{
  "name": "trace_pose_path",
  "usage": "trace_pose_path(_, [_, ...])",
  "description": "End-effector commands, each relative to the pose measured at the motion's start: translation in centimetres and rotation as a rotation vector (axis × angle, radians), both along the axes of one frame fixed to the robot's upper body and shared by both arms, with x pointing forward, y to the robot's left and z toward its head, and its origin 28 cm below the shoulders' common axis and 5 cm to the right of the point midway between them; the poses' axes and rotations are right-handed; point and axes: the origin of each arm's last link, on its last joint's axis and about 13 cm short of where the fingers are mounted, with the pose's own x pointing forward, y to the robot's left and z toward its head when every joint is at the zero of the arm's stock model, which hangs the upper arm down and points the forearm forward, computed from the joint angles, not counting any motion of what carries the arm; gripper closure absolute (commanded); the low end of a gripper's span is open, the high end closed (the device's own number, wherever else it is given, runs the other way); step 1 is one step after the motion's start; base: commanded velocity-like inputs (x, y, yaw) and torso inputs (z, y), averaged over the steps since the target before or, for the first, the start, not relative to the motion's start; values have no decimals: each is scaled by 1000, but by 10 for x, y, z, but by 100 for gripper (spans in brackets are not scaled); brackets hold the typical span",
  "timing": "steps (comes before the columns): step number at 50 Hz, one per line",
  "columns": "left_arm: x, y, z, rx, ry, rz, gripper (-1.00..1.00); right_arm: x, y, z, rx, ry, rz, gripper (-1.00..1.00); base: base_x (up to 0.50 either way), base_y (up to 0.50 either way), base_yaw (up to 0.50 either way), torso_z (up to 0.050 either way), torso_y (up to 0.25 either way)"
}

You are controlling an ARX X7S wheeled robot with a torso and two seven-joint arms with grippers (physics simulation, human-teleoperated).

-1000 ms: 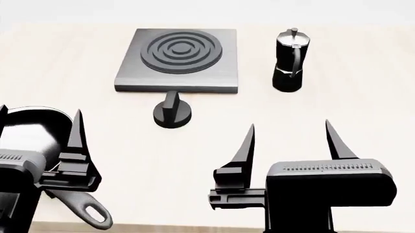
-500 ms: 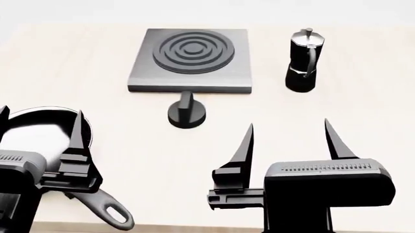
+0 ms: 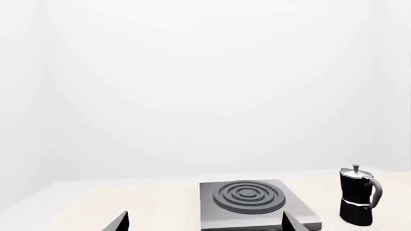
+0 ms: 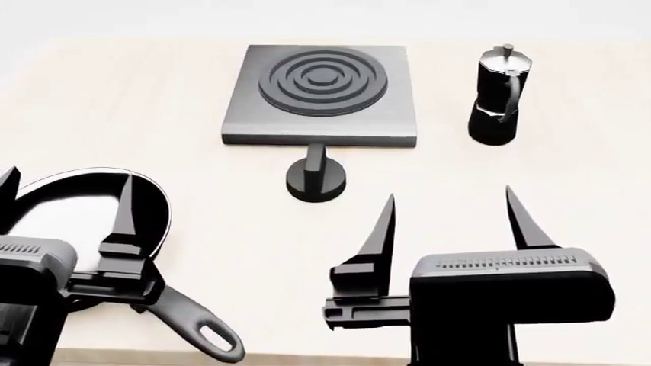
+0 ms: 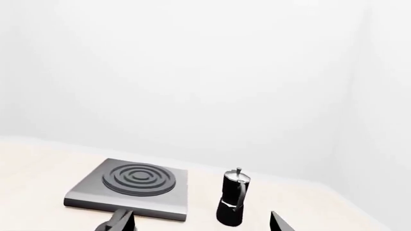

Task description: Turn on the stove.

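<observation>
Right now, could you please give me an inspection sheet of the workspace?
Surface: pale wooden table, bare between items.
Job's things: stove lying flat at the far middle; its knob on the table just in front, untouched.
Clutter: moka pot upright, right of the stove; frying pan near left, handle toward the robot.
End effectors: left end effector open above the frying pan; right end effector open, empty.
Cables: nothing seen.
Surroundings: plain white walls.

We see a flat square brushed-grey metal stove (image 5: 132,190) with raised dark concentric rings lying on a pale wooden tabletop (image 5: 38,163). Just beside it stands an upright glossy black moka pot (image 5: 233,198). Two dark fingertips (image 5: 120,222) of our right gripper (image 5: 196,222) sit spread apart at the frame's edge.
</observation>
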Motion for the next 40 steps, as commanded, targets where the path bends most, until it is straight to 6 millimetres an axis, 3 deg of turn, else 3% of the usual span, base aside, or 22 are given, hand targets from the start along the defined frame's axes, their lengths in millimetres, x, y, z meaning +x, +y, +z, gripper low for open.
trace_pose_path(1, [1, -1, -1, -8, 7, -11, -100, 1, 1, 0, -6, 4, 4, -100, 0, 102, 0, 0, 0])
trace_pose_path(40, [1, -1, -1, -7, 3, 0, -100, 2, 2, -2, -13, 9, 13, -100, 0, 106, 0, 0, 0])
